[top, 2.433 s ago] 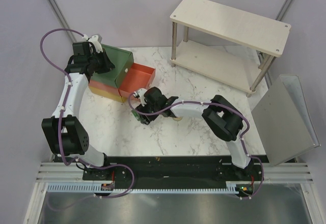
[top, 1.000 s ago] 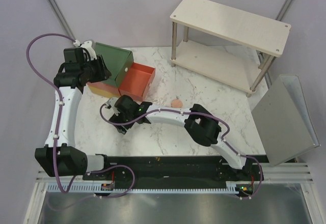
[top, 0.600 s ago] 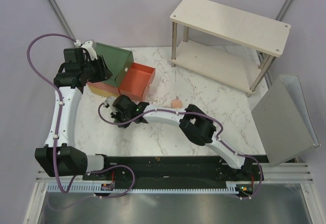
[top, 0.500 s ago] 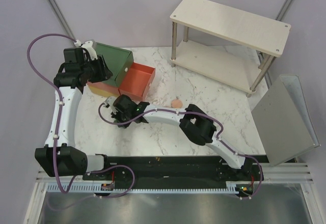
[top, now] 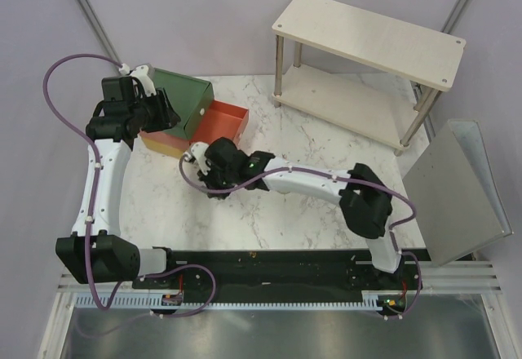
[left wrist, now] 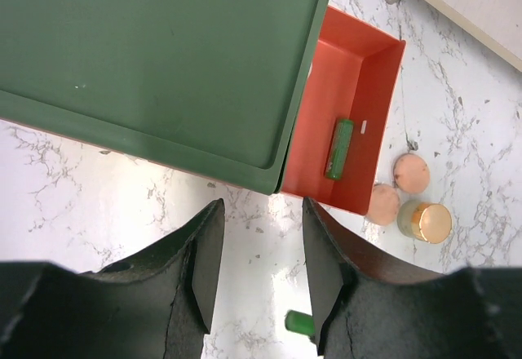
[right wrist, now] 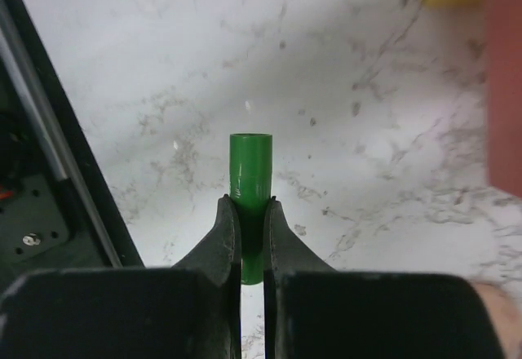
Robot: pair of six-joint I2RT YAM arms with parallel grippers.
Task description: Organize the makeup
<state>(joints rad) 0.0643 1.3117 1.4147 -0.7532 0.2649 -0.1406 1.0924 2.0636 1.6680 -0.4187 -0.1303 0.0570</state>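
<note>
You're working on a white marble table [top: 269,212] veined in grey. The drawer box [left wrist: 155,49] has a dark green top, and its open drawer [left wrist: 359,73] is orange-red. In the drawer, the slim stick [left wrist: 340,148] is bright green. The two round discs [left wrist: 411,173] [left wrist: 382,205] are pale pink, and the round pot [left wrist: 430,221] is shiny gold. The plastic cylinder [right wrist: 249,179] is glossy green, pinched by the black right fingers [right wrist: 222,245]. Your left fingers [left wrist: 204,265] are black too. The wooden shelf [top: 367,37] is pale beige.
</note>
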